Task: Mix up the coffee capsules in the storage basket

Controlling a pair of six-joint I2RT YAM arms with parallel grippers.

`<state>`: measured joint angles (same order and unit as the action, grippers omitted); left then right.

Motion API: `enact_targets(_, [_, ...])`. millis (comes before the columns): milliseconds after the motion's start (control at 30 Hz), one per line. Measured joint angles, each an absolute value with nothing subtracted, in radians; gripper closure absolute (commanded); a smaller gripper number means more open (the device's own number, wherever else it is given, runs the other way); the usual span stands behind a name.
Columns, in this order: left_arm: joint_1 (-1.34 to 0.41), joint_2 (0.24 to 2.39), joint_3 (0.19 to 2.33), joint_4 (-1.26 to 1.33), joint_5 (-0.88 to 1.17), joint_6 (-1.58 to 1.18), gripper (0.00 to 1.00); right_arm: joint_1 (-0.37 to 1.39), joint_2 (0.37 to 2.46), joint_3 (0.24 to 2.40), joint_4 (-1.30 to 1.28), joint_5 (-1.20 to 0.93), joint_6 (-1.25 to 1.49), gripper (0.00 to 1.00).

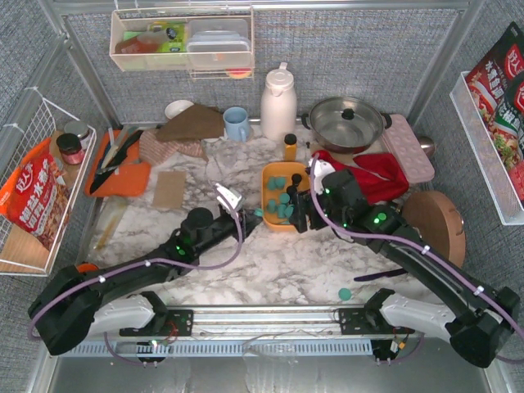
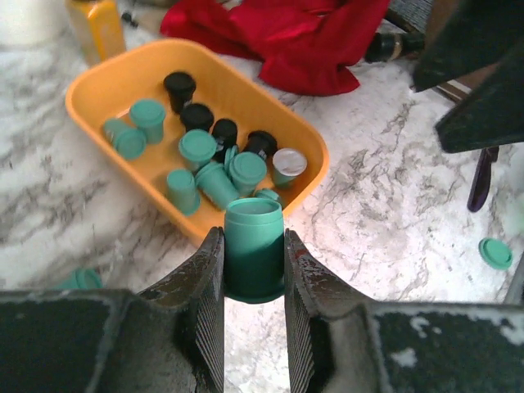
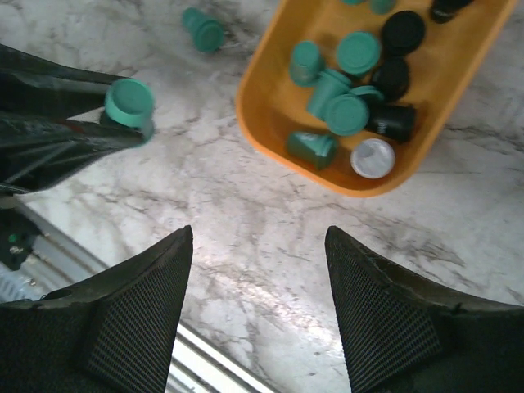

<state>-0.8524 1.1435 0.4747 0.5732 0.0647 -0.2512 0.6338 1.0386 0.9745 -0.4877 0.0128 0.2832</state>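
The orange storage basket (image 2: 246, 92) sits on the marble and holds several coffee capsules, teal (image 2: 196, 147) and black (image 2: 178, 82), plus one showing its silver foil (image 2: 288, 161). My left gripper (image 2: 254, 262) is shut on an upright teal capsule (image 2: 254, 246), just short of the basket's near rim; this also shows in the right wrist view (image 3: 129, 105). My right gripper (image 3: 258, 233) is open and empty over bare marble beside the basket (image 3: 255, 123). A loose teal capsule (image 3: 203, 29) lies on the marble left of the basket. Another (image 1: 345, 293) lies near the front right.
A red cloth (image 1: 372, 172) lies right of the basket (image 1: 267, 192), with a yellow bottle (image 1: 290, 146), white thermos (image 1: 278, 102) and lidded pot (image 1: 348, 123) behind it. A pink egg tray (image 1: 408, 147) and a round wooden board (image 1: 434, 217) are at the right.
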Motion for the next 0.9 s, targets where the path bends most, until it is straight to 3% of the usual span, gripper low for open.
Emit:
enact_targets(333, [-0.979, 1.208, 0.462, 0.701, 0.140, 0.075, 0.78, 0.701, 1.093, 1.015, -0.403, -0.110, 0.387, 0.38])
enact_targets(900, [-1.046, 1.221, 0.475, 0.765, 0.138, 0.165, 0.78, 0.716, 1.133, 0.976, -0.355, -0.139, 0.447, 0.51])
